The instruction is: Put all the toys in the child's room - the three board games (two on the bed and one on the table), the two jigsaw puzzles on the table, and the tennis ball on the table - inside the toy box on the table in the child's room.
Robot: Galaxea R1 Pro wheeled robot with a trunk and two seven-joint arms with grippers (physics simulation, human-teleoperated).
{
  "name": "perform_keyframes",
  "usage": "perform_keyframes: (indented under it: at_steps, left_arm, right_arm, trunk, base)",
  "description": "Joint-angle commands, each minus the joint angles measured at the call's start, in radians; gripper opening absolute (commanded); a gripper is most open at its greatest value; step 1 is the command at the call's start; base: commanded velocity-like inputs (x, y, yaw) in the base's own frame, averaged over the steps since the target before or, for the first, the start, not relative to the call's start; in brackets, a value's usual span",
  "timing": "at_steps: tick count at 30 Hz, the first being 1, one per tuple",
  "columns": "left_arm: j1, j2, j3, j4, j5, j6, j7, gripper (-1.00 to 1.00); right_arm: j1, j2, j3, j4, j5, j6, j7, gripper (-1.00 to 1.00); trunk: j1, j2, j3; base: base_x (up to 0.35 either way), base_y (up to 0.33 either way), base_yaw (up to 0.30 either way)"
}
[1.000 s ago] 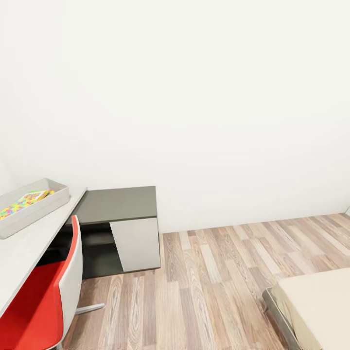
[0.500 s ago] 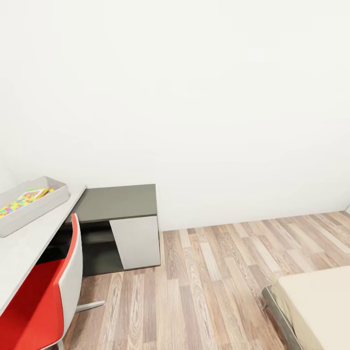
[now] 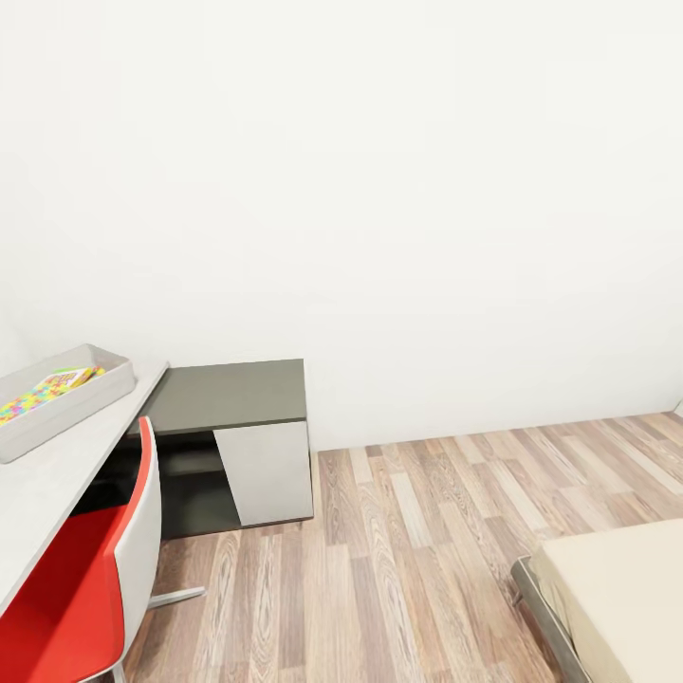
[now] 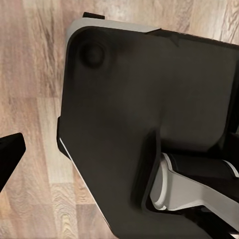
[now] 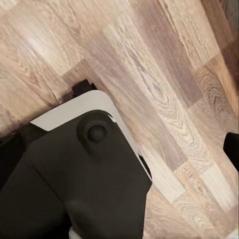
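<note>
A bare white wall (image 3: 427, 190) takes up most of the head view, with wood plank floor (image 3: 417, 550) running below it. Along the left side runs the pale table (image 3: 57, 474), and near its far end sits the grey toy box (image 3: 57, 398), its long axis running along the table toward the wall. Something bright and many-coloured lies inside it (image 3: 43, 392), a puzzle or game by the look, though it's too small to be sure. A red chair (image 3: 85, 588) is tucked against the table's near edge, and a dark cabinet (image 3: 232, 446) stands beyond the table's end against the wall. At the lower right corner, a corner of the bed (image 3: 617, 598) pokes in, its top bare in the part that shows.

Both wrist views look down over the robot's dark base (image 4: 149, 109) and the planks. A dark tip sits at the edge of each, but whether either claw is released or clenched I cannot tell.

The call: the robot is standing still. The toy box lies off to the left, so the left arm is nearer it; the bed lies right, nearer the right arm.
</note>
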Motion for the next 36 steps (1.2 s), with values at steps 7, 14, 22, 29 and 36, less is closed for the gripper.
perform_keyframes:
  at_steps: [7, 14, 22, 29, 36]
  left_arm:
    - [-0.001, 0.001, -0.007, -0.001, 0.01, 0.004, -0.001, 1.0]
    - [-0.001, 0.001, -0.007, -0.001, 0.01, 0.004, -0.001, 1.0]
    - [-0.001, 0.001, -0.007, -0.001, 0.01, 0.004, -0.001, 1.0]
    - [-0.001, 0.0, -0.007, -0.001, 0.01, 0.004, -0.001, 1.0]
    - [-0.001, 0.001, -0.007, -0.001, 0.01, 0.004, -0.001, 1.0]
  right_arm:
    - [0.103, -0.004, 0.007, 0.021, -0.005, -0.078, -0.006, 1.0]
    - [0.192, -0.002, 0.007, 0.024, -0.006, -0.121, -0.006, 1.0]
    - [0.209, 0.002, 0.007, 0.023, -0.005, -0.127, -0.006, 1.0]
    - [0.211, -0.001, 0.007, 0.023, -0.005, -0.128, -0.006, 1.0]
    - [0.211, 0.0, 0.007, 0.023, -0.005, -0.128, -0.006, 1.0]
  trunk:
    - [0.001, -0.002, -0.002]
    - [0.001, -0.002, -0.002]
    - [0.001, -0.002, -0.002]
    - [0.001, -0.002, -0.002]
    - [0.001, -0.002, -0.002]
  base:
    - [0.0, 0.0, 0.0]
    - [0.0, 0.0, 0.0]
    - [0.0, 0.0, 0.0]
    - [0.0, 0.0, 0.0]
    - [0.0, 0.0, 0.0]
